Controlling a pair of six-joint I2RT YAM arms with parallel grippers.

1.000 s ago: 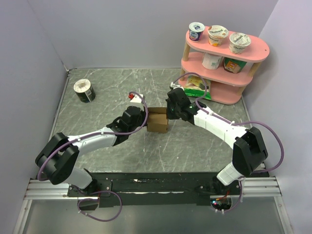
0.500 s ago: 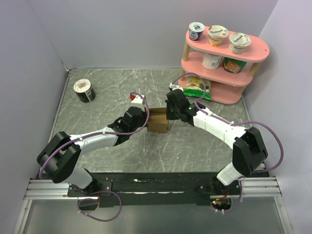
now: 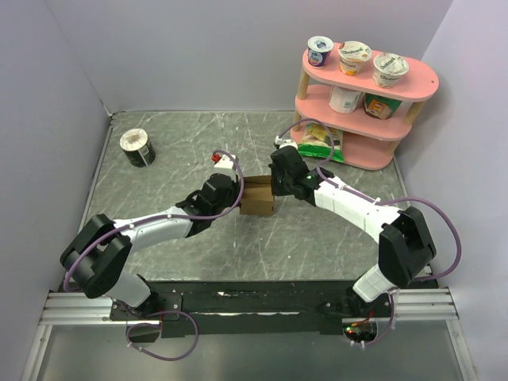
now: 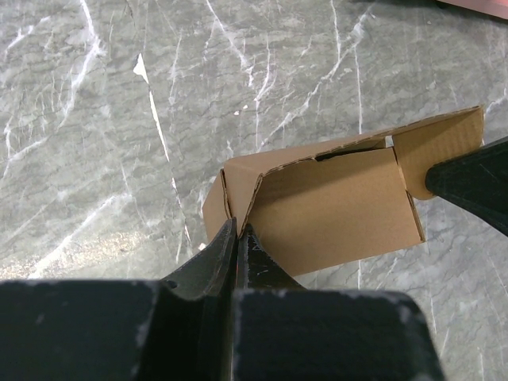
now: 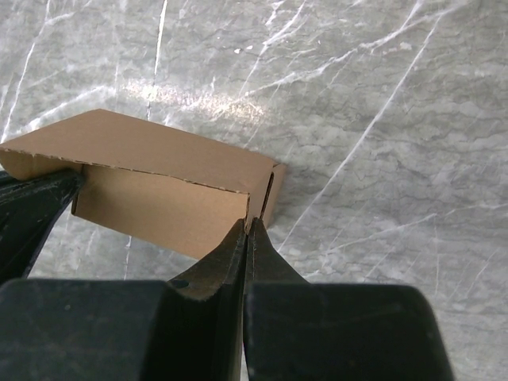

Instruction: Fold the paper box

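You are looking down at a marble-patterned table [image 3: 333, 238] with the box [image 3: 256, 196] lying on its side near the middle, between the two arms. It is mostly formed: the long walls are up and it already reads as a small brown cuboid. It is not finished, though. The left wrist view shows a slit along the top seam and one end flap standing out unfolded, and the right wrist view shows a narrow gap at the other end. So what remains, as you might judge it, is tucking the end flaps and pressing the seam flat. Your left gripper [image 4: 238, 230] is clenched, its fingertips meeting right at a folded corner of the box. Your right gripper [image 5: 248, 226] is clenched too, with its tips against the opposite end's edge. Whether either one has a thin edge of card nipped between its tips is hard to tell from these angles; they may only be pushing. Compared with a second ago, the box sits in the same spot. The left wrist has barely moved, and the right wrist has shifted a little towards the far side.
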